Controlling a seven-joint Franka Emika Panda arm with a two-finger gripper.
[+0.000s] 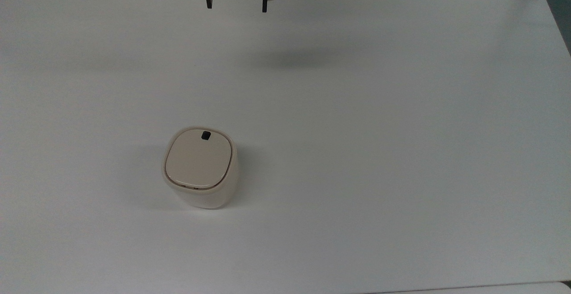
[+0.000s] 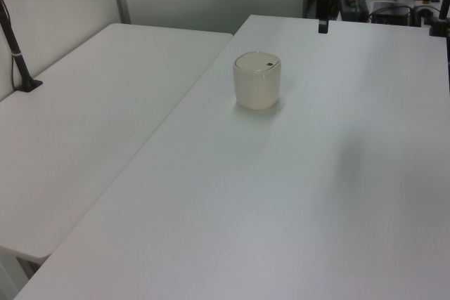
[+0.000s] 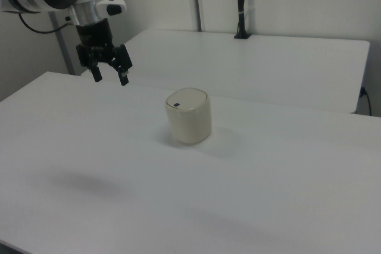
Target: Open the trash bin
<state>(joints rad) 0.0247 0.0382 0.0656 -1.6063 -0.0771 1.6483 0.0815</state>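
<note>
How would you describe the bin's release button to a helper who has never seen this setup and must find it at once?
On the large white table stands one small cream trash bin, well away from the open gripper hanging near the top view's upper edge. Its flat beige lid is shut. The button is a small black square at the lid edge facing the gripper, the only dark mark on the bin.

Trash bin (image 1: 200, 169) (image 2: 257, 81) (image 3: 189, 116): small, cream-beige plastic, rounded-square body, standing upright on the white table (image 1: 401, 151). Flat beige lid (image 1: 198, 159) shut, seated flush inside the rim; small black button (image 1: 205, 135) at the lid's edge toward the top view's top. Sits somewhat toward the top view's left and lower half, alone, with nothing touching it.
</note>
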